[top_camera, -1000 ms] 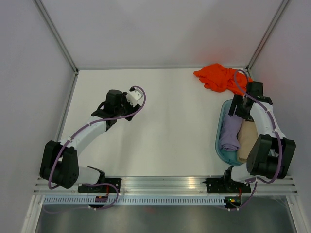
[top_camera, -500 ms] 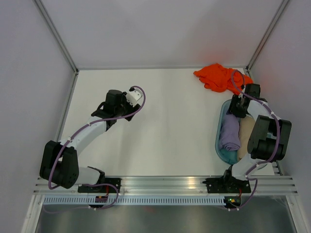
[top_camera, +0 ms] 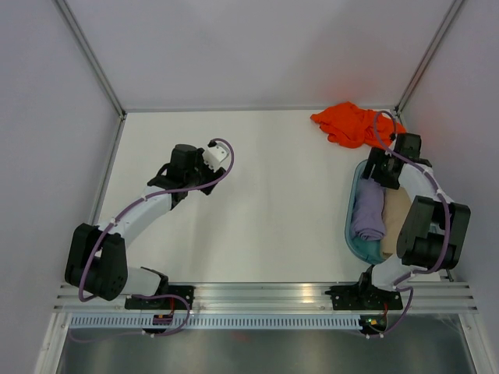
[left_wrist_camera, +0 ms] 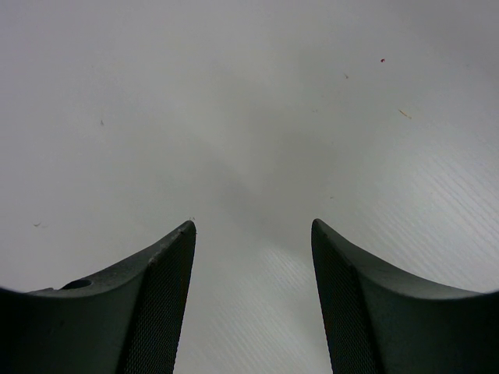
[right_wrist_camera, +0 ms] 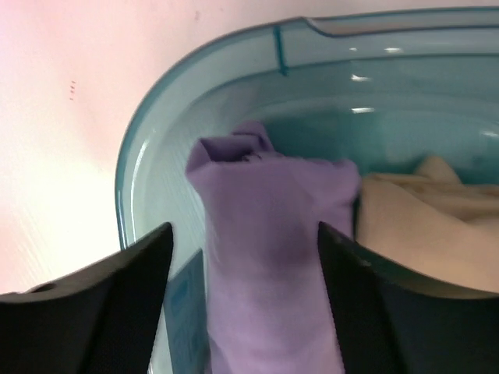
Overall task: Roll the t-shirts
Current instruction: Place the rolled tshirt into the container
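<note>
A rolled lavender t-shirt (top_camera: 368,215) lies in the teal tub (top_camera: 348,227) beside a tan t-shirt (top_camera: 394,220). The orange-red t-shirt (top_camera: 351,125) sits crumpled on the table at the far right corner. My right gripper (top_camera: 382,168) hangs over the tub's far end. In the right wrist view it (right_wrist_camera: 244,226) is open, its fingers either side of the lavender t-shirt (right_wrist_camera: 273,234). There is a gap on the left, and the tan t-shirt (right_wrist_camera: 425,210) lies to the right. My left gripper (top_camera: 207,185) is open over bare table (left_wrist_camera: 253,224).
The tub's rim (right_wrist_camera: 156,132) curves round the lavender roll. White walls with metal corner posts close in the table on three sides, and the right wall stands close behind the tub. The arm bases sit on a rail along the near edge.
The right arm's elbow has shifted a little over the tub, while its gripper stays at the tub's far end. The left arm has not moved.
</note>
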Action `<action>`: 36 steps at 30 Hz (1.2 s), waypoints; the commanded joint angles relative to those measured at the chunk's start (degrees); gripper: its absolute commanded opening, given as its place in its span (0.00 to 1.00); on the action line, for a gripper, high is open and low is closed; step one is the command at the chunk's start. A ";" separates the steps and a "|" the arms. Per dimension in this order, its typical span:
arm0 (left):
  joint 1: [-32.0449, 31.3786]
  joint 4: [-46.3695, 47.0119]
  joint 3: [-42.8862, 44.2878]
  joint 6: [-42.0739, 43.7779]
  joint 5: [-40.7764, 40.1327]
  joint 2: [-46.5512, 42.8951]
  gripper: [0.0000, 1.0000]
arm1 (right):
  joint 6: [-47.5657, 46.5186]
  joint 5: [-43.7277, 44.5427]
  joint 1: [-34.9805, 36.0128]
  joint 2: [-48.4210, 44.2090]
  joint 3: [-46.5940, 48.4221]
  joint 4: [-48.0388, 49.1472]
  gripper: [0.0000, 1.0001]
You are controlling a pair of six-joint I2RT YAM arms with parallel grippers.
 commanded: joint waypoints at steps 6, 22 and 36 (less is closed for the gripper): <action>0.45 2.01 -0.29 0.67 -0.27 -0.82 0.66 | 10.36 8.05 -0.03 -15.32 3.64 -23.89 0.84; 0.80 6.23 -4.51 0.23 0.08 -2.93 0.70 | 22.33 5.76 0.15 -24.40 -11.93 -30.06 0.63; 0.98 7.72 -5.92 0.67 0.52 -3.37 0.71 | 14.60 15.87 2.78 -16.05 -7.63 -32.70 0.65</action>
